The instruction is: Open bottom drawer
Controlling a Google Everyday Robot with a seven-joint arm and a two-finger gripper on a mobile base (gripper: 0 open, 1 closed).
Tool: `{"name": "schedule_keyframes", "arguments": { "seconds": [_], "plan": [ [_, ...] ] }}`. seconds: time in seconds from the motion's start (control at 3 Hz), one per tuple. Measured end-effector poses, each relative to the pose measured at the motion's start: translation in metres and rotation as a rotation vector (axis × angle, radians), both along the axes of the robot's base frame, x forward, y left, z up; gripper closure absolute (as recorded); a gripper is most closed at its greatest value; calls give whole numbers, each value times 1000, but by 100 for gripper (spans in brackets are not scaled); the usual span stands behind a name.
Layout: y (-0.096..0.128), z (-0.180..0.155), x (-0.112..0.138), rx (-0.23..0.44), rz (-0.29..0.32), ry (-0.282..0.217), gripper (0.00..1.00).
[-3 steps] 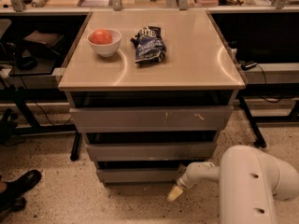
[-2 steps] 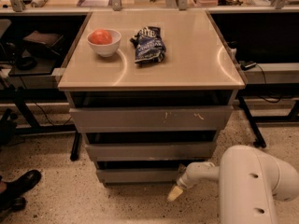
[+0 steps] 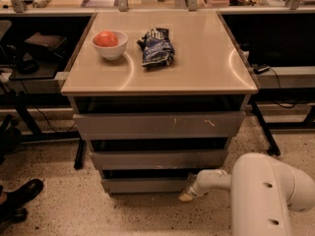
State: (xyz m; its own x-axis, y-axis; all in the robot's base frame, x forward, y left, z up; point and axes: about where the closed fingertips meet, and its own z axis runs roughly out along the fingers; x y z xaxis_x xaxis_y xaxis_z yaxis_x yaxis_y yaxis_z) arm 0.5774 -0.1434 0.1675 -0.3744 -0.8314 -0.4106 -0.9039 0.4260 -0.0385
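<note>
Tool (image 3: 186, 195) by bottom drawer (image 3: 142, 185) rt end; 3 drawers.

Warm, dim light from overhead falls on the tabletop (image 3: 197, 58), leaving pale curved glare beside the bowl (image 3: 109, 44) and near the right edge. Deep shadow fills the gaps between the drawers and the space under the side desks. The gripper (image 3: 187, 194), low at the right end of the bottom drawer (image 3: 142, 185), sits in muted light.

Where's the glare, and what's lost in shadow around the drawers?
Camera view: glare arcs on the tabletop near the bowl; gaps above every drawer front are black; the gripper, by the right end of the bottom drawer, is dimly lit.
</note>
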Motion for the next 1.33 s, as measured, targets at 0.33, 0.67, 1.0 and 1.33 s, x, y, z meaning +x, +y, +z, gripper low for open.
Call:
{"name": "schedule_keyframes", "arguments": {
  "seconds": [0.33,0.67,1.0,1.33],
  "plan": [
    [0,0,0,0,0,0,66],
    [0,0,0,0,0,0,88],
    [0,5,1,0,0,0,100],
    [0,13,1,0,0,0,100]
  ]
}}
